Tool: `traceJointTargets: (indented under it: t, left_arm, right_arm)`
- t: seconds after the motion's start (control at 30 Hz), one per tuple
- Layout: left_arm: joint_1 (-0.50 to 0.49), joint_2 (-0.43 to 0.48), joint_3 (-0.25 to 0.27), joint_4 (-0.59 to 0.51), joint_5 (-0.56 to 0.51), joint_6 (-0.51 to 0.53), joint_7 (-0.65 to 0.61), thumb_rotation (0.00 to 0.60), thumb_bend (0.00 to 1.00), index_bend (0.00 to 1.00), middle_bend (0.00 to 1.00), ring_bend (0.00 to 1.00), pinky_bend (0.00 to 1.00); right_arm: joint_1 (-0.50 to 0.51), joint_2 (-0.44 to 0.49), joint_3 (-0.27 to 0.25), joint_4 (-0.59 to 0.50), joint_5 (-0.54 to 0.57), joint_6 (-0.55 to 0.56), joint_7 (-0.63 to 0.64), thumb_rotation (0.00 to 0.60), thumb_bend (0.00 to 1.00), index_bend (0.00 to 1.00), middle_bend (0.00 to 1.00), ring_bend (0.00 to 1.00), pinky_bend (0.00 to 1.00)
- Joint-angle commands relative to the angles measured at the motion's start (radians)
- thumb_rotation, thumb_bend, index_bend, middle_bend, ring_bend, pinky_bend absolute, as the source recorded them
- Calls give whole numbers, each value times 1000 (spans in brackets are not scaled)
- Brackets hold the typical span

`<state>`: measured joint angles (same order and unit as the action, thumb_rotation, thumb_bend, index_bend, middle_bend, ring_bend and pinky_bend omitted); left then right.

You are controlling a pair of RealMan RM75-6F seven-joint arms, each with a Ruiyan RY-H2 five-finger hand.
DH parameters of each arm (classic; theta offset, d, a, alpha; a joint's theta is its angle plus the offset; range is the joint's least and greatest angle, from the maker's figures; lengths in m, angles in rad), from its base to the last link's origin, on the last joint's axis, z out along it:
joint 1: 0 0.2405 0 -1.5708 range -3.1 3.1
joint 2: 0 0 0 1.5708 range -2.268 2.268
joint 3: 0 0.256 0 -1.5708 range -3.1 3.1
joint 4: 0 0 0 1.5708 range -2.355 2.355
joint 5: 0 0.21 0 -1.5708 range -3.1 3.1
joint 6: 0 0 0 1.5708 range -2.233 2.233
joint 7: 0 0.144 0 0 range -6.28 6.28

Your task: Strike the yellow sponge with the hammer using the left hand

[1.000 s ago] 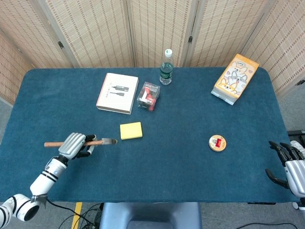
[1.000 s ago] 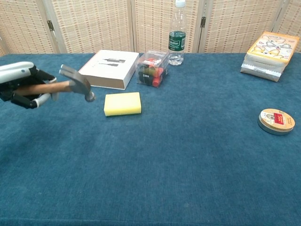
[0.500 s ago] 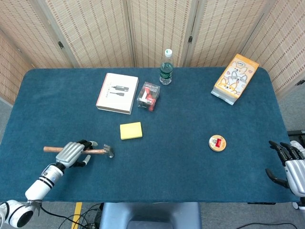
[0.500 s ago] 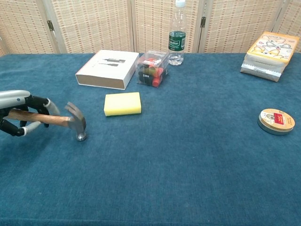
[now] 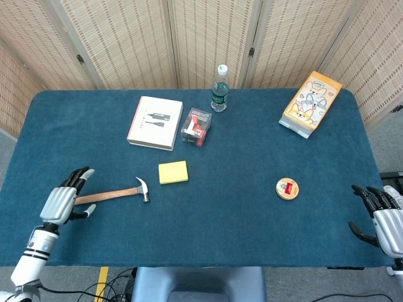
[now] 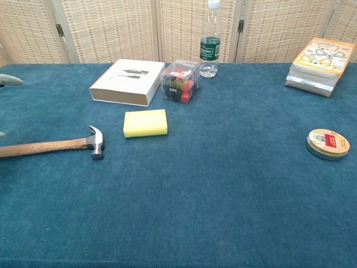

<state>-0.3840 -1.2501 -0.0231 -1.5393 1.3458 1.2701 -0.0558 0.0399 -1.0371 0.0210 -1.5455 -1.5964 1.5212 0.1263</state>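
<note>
The yellow sponge (image 5: 173,172) (image 6: 145,123) lies flat on the blue table, in front of the white box. The hammer (image 5: 116,194) (image 6: 56,146) lies on the cloth to the sponge's left, its steel head nearest the sponge and its wooden handle pointing left. My left hand (image 5: 62,202) sits at the handle's far end with its fingers spread and no grip on the wood. In the chest view only a fingertip (image 6: 8,81) of it shows at the left edge. My right hand (image 5: 380,215) rests empty at the table's right front corner.
At the back stand a white box (image 5: 155,123), a clear case with red items (image 5: 196,127) and a water bottle (image 5: 219,89). A yellow packet (image 5: 310,104) lies at the back right. A round tin (image 5: 286,188) sits right of centre.
The left hand lowered the hammer, set it on the cloth beside the sponge, let go and moved back to the left. The right hand stayed put.
</note>
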Motion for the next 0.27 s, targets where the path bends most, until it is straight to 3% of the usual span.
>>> traceJointTargets:
  t: [0.03,0.27]
  left_arm:
    - [100,23,8,-41,-17,133,90,600,328,64,69,0,234]
    - [214,51,46,-71,-2,256,153,600,328,107,73,0,234]
  right_arm:
    - [3,-2,1,5,-6,3,4,600,200,120,266,141,196]
    - [17,-13,0,18,-20,-4,20,600,200,120,266,141,196]
